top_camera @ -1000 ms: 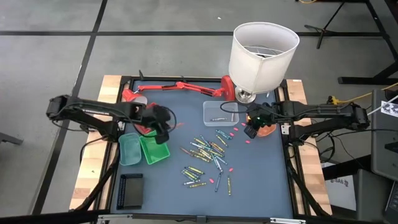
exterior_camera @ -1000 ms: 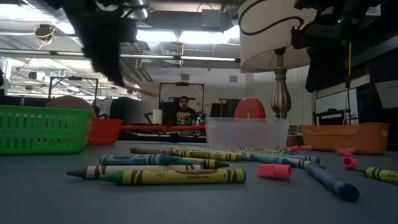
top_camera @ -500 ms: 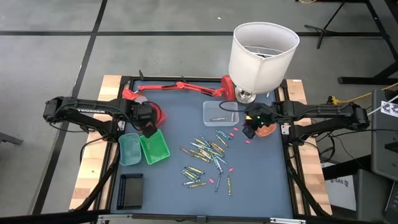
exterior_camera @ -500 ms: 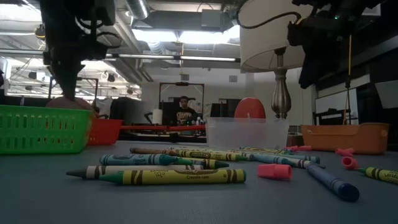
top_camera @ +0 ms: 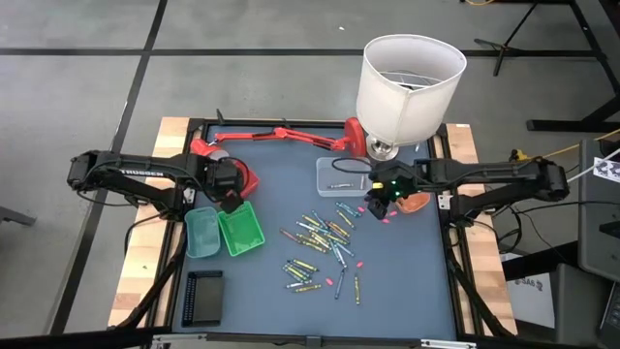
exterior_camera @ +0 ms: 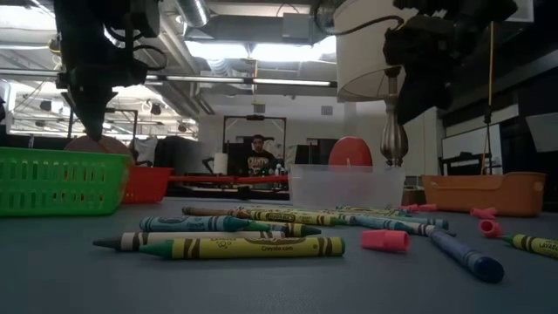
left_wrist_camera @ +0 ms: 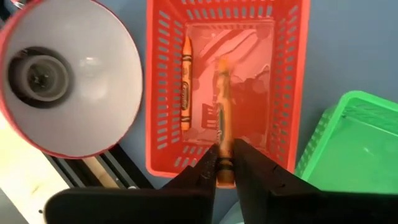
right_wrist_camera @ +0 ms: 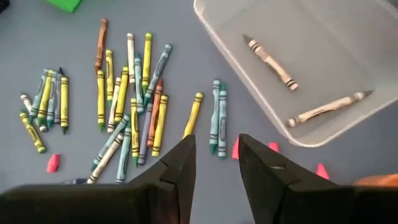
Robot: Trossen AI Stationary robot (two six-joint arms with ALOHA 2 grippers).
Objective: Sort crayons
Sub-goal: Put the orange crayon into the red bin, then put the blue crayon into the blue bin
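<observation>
The right gripper [right_wrist_camera: 214, 163] is hovering open and empty over the crayons [right_wrist_camera: 127, 102], which are lying at its 10 o'clock, long axes along its fingers. The left gripper [left_wrist_camera: 225, 163] is opening, an orange crayon [left_wrist_camera: 222, 109] between its fingers over the red tray [left_wrist_camera: 289, 81].

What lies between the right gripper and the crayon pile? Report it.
Bare mat, one pink bit and a few loose crayons, seen in the right wrist view; the open right gripper hangs near the crayons.
</observation>
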